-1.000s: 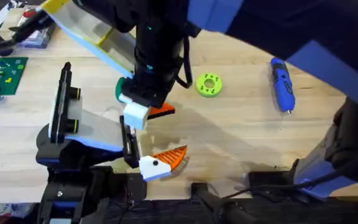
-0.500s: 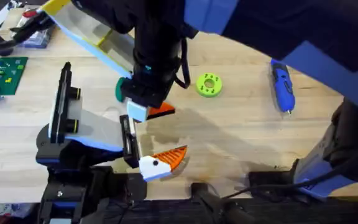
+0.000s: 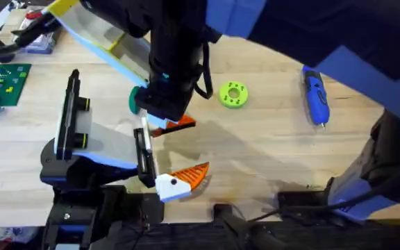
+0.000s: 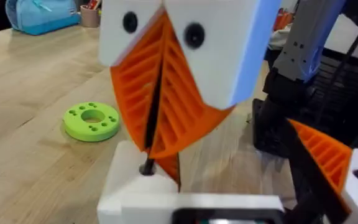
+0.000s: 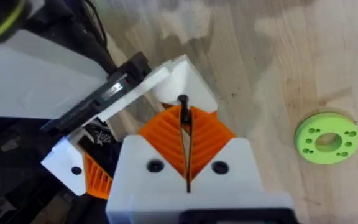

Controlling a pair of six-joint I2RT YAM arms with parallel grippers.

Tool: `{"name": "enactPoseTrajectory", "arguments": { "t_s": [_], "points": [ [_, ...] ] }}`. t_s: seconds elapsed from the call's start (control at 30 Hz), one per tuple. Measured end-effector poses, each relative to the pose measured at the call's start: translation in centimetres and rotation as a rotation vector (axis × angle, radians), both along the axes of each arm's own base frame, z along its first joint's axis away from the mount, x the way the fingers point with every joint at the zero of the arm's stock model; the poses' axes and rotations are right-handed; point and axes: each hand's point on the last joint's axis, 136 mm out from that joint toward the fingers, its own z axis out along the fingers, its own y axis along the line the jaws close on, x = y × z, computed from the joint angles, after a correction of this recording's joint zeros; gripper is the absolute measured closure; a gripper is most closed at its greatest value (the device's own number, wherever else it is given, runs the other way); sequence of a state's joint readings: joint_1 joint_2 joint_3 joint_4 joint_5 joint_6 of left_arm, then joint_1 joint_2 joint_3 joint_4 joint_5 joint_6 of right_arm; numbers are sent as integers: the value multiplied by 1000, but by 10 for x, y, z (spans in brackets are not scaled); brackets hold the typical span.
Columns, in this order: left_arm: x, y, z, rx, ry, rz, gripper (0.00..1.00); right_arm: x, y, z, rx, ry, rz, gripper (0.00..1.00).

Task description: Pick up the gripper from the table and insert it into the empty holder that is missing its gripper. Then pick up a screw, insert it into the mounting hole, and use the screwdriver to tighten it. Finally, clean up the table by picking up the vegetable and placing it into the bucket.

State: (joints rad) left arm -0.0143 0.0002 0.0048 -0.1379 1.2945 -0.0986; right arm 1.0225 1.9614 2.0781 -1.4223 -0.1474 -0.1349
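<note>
- Nearest the arms' bases, a white-block gripper with an orange ribbed triangular finger (image 3: 182,179) is already seated at the near end of the holder (image 3: 110,142), a pale grey wedge with a black slotted end-plate, on the wooden desk (image 3: 269,146).
- Just beyond it, the task's own gripper (image 3: 180,123), a matching white block with an orange finger, sits against the far end of the same end-plate. It looks inserted, though not yet fastened.
- The right gripper (image 5: 183,115) is directly over that block. Its white fingers with orange pads are clenched on a thin black screw (image 5: 183,101), whose tip meets the block's top face.
- A second ago the white fingers were plainly in view, covering the block. They have since shifted back under the wrist and now cover less of it; the screw is probably being fed into the mounting hole.
- Farther out and well apart lie a yellow-green ring with holes (image 3: 232,94) and the blue pen-shaped screwdriver (image 3: 315,94), both untouched.
- A dark green item (image 3: 133,101), probably the vegetable, peeks out beside the arm and is still to be cleared.
</note>
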Motion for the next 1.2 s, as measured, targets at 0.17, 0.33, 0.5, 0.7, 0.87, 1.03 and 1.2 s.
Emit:
{"name": "enactPoseTrajectory", "arguments": {
  "t_s": [0.17,0.33,0.5,0.7,0.87,1.03,1.2],
  "points": [
    [0,0,0,0,0,0,12,0,0,0,2,-1,0,998],
    [0,0,0,0,0,0,12,0,1,0,3,-2,0,998],
    [0,0,0,0,0,0,13,2,3,1,13,-8,0,998],
    [0,0,0,0,0,0,13,5,8,2,33,-20,0,998],
    [0,0,0,0,0,0,14,5,8,2,33,-20,0,998],
    [0,0,0,0,0,0,14,5,8,2,33,-20,0,998],
    [0,0,0,0,0,0,14,3,8,2,30,-18,3,998]
  ]
}}
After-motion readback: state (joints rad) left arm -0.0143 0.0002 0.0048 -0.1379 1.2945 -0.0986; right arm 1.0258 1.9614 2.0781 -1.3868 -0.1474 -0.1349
